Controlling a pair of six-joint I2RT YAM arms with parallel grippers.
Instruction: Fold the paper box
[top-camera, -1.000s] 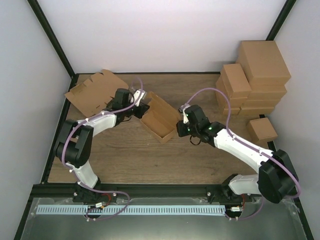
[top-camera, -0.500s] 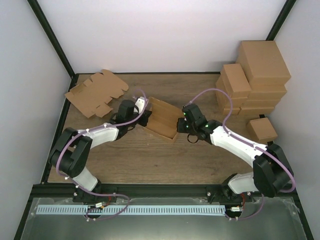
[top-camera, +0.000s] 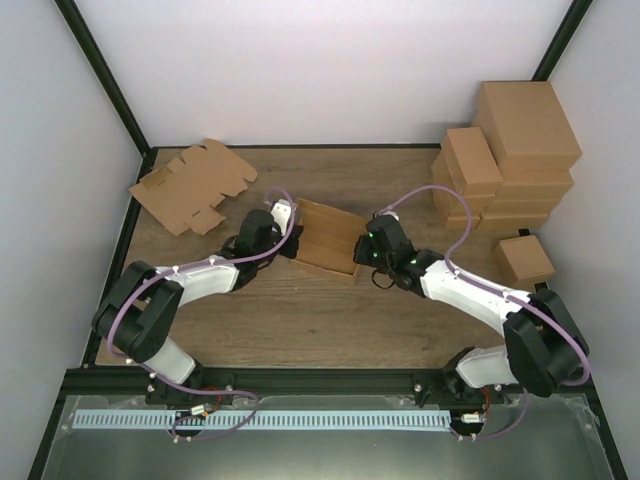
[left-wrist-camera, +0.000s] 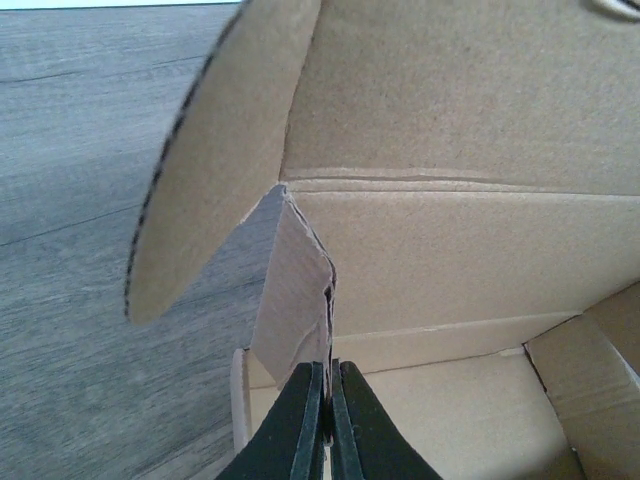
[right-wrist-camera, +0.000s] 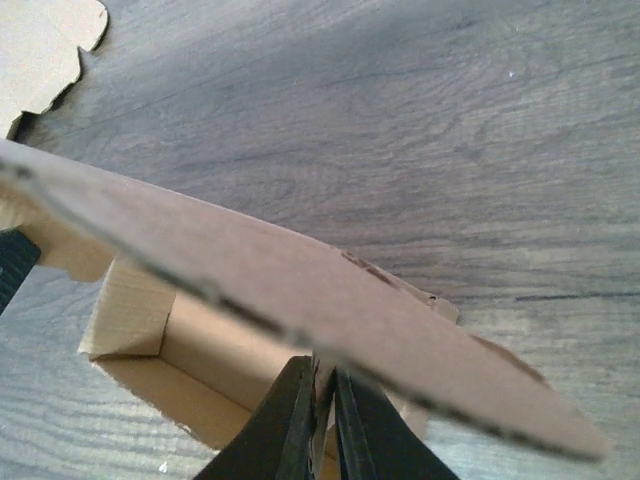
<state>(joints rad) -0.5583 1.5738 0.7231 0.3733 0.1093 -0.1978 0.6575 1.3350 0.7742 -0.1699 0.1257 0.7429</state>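
The paper box (top-camera: 328, 238) sits mid-table, a brown die-cut piece with its walls up and its lid flap leaning over the open tray. My left gripper (top-camera: 291, 241) is at its left end, shut on a folded side flap (left-wrist-camera: 300, 300). The lid (left-wrist-camera: 470, 90) rises above that flap, and the left gripper (left-wrist-camera: 328, 378) pinches the flap's edge. My right gripper (top-camera: 362, 254) is at the box's right end. In the right wrist view the right gripper (right-wrist-camera: 322, 378) is shut on the box's wall, with the lid's blurred edge (right-wrist-camera: 330, 310) crossing just above it.
A flat notched cardboard blank (top-camera: 195, 185) lies at the back left. Bigger brown cartons (top-camera: 510, 150) are stacked at the back right, with one small carton (top-camera: 524, 259) in front of them. White walls and a black frame enclose the table.
Both grippers kept hold of the box and turned it. The lid flap, open a second ago, is still open. Both wrists have shifted with it.
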